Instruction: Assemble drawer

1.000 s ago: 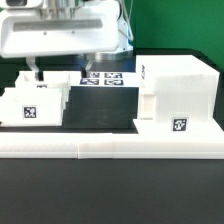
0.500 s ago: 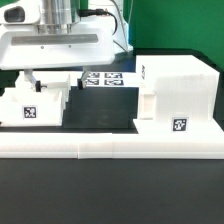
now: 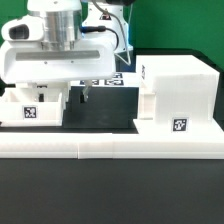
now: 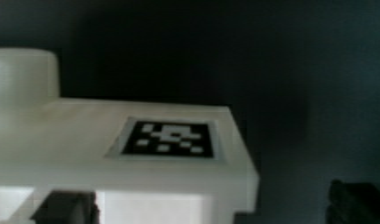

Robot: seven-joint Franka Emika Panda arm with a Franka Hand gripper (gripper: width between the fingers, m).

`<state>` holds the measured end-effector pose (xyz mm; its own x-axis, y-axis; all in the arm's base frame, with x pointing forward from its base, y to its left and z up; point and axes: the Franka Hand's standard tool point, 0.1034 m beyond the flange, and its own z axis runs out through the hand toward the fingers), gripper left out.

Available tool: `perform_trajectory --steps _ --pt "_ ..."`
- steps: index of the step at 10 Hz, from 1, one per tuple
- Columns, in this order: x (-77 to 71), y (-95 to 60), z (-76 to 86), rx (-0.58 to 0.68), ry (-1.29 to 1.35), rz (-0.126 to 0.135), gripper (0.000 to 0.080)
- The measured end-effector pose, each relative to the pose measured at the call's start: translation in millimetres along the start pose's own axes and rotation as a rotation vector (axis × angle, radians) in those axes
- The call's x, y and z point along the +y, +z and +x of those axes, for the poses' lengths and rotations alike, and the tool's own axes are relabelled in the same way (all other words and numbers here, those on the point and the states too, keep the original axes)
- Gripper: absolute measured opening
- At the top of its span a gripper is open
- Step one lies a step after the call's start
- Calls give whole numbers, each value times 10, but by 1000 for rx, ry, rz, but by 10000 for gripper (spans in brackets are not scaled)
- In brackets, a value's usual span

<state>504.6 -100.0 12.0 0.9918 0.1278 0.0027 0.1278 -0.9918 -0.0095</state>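
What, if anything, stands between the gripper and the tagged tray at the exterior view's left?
Nothing visible. The gripper hangs open down at the tray's level. The wrist view shows only the tray's tagged top ahead of the fingers.

Bare table (image 3: 105, 114) lies open between the tray (image 3: 30, 108) and the casing (image 3: 180, 90), fenced along one side by the border wall (image 3: 110, 147).

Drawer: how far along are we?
Done: nothing visibly joined; the tray sits apart from the casing. In hand: the tool hangs open down at the tray's level, gripping nothing. Left: grasp the tray, slide it into the casing.
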Motion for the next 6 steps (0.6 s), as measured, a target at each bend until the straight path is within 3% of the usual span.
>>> perform_trajectory --steps 5,6 --pt "-14 50 -23 2 -3 -7 640" --pt "-14 50 -23 2 -3 -7 482"
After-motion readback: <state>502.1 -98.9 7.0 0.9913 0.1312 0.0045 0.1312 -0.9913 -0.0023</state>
